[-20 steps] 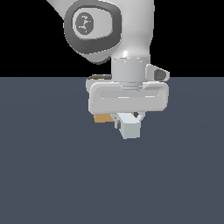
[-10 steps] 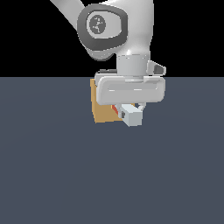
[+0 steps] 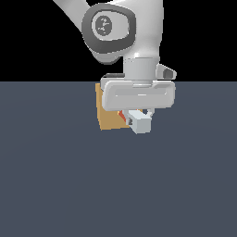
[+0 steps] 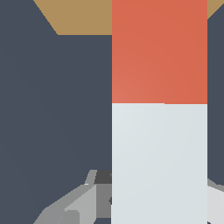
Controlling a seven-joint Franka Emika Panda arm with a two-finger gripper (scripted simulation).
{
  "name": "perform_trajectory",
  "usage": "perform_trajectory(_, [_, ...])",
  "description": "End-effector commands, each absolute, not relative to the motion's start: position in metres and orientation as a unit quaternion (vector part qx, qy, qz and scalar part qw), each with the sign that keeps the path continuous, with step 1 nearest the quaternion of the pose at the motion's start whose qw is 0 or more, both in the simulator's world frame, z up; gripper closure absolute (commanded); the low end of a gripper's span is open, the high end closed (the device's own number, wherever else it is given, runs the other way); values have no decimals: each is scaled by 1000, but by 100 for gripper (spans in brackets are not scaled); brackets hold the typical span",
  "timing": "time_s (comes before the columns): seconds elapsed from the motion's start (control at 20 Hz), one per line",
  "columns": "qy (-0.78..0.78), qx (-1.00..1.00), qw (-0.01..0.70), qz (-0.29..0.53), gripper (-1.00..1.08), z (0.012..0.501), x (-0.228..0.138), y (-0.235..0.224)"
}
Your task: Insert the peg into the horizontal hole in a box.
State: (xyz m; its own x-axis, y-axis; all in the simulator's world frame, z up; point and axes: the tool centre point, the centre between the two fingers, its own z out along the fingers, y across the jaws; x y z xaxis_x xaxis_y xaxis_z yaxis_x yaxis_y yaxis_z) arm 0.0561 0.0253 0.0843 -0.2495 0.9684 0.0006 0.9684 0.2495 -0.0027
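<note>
**Closing in on the box, peg nearly at the face**

Looking at the peg [image 4: 159,109] first: it sits pinched between the jaws, white end toward the exterior camera, red-orange end pointing away at the tan box [image 3: 109,115]. A second ago the box was mostly hidden behind the gripper [image 3: 140,113]; now much more of it shows and the peg's red tip overlaps its edge. So the arm has carried the peg forward and it looks lined up for the push. The hole itself I can't see, it's hidden behind the peg and hand. In the wrist view the red end runs right up over the box's tan surface. My guess: insertion is starting or about to.
</note>
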Motion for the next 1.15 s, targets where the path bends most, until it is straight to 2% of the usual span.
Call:
perform_trajectory(0.0, [-790,-612,0,0,108,85,56,27])
perform_trajectory(0.25, [-791,-612,0,0,108,85,50,46])
perform_trajectory(0.7, [-791,-612,0,-1,108,87,33,111])
perform_trajectory(1.1, [-791,-612,-1,-1,108,87,32,123])
